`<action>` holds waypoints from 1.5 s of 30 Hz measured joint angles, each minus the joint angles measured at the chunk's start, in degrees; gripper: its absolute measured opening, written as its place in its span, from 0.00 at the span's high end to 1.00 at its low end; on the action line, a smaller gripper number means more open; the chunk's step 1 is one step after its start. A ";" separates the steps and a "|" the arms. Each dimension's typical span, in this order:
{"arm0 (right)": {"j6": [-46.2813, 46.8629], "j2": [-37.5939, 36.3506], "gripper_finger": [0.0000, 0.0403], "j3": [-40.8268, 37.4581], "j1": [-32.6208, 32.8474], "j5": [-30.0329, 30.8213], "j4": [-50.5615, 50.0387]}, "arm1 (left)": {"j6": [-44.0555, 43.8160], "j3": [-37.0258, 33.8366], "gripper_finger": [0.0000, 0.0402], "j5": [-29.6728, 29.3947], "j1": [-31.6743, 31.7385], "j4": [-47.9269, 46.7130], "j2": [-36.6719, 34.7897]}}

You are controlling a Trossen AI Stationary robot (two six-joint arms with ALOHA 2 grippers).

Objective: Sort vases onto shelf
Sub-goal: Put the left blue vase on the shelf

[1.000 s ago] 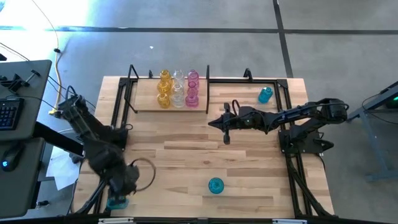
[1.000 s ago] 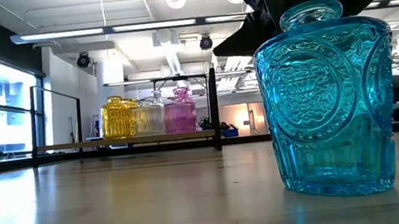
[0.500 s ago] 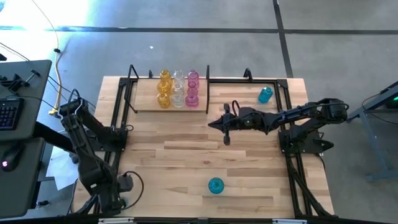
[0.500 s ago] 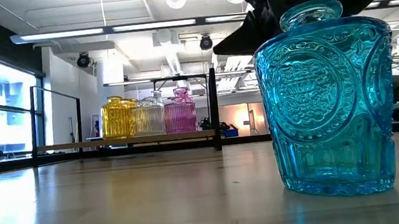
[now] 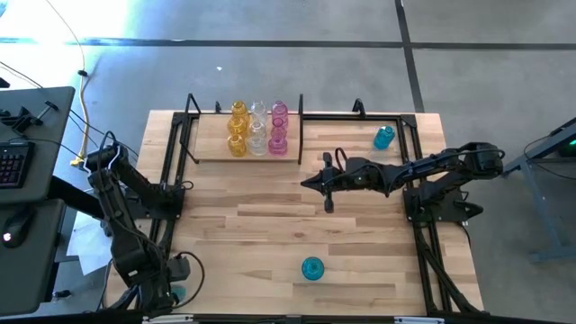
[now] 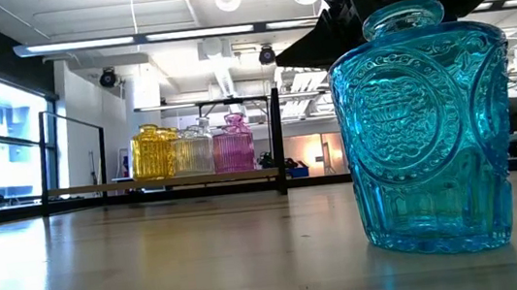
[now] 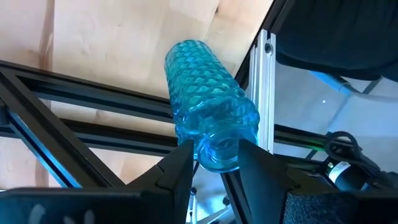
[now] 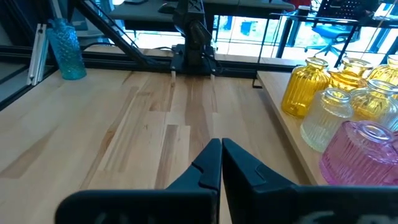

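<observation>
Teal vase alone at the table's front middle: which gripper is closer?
Right. The right gripper, shut, hangs behind the teal vase, toward the shelf. The left gripper sits farther off at the front left corner, part open at the mouth of another teal vase.

Left arm: folded down over the table's near left corner, wrist at the very edge.
Left gripper (image 7: 214, 163): fingers (image 7: 177, 171) part open, on either side of a blue vase's mouth.
Right arm: stretched level from its base at the right toward the table's middle.
Right gripper (image 8: 221, 163): fingers pressed together, holding nothing, above the boards.
</observation>
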 joint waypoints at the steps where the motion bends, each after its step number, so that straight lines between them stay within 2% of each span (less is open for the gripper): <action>1: 0.00 0.00 1.00 0.00 0.00 0.00 0.00 | 0.00 0.00 0.71 0.00 -0.06 0.00 0.09; 11: 0.00 0.00 1.00 0.00 0.00 0.00 0.02 | 3.52 0.17 0.72 0.26 -0.07 -0.03 3.71; 14: 0.00 0.00 1.00 0.00 0.00 0.00 0.05 | 5.35 0.24 0.77 0.61 0.29 -0.22 4.06; 20: 0.42 0.00 1.00 0.00 0.00 0.00 0.13 | 10.37 0.19 0.95 0.58 2.99 -1.30 3.34; 22: 0.42 0.00 1.00 0.00 0.00 0.00 0.15 | 12.82 0.06 0.95 -0.17 4.74 -2.43 2.69; 25: 0.43 0.00 1.00 0.00 0.00 0.00 0.13 | 17.46 -0.09 0.95 -4.43 8.19 -4.21 1.26; 33: 0.44 0.00 1.00 0.00 0.00 0.00 0.13 | 34.79 -0.17 0.95 -6.94 23.01 -10.99 -5.10; 39: 0.46 0.00 1.00 0.00 0.02 0.00 0.07 | 50.80 -0.08 0.95 -6.97 40.22 -14.75 -8.45; 45: 0.44 0.00 1.00 0.00 0.94 0.02 -0.13 | 69.73 0.00 0.95 -6.93 58.18 -16.60 -7.89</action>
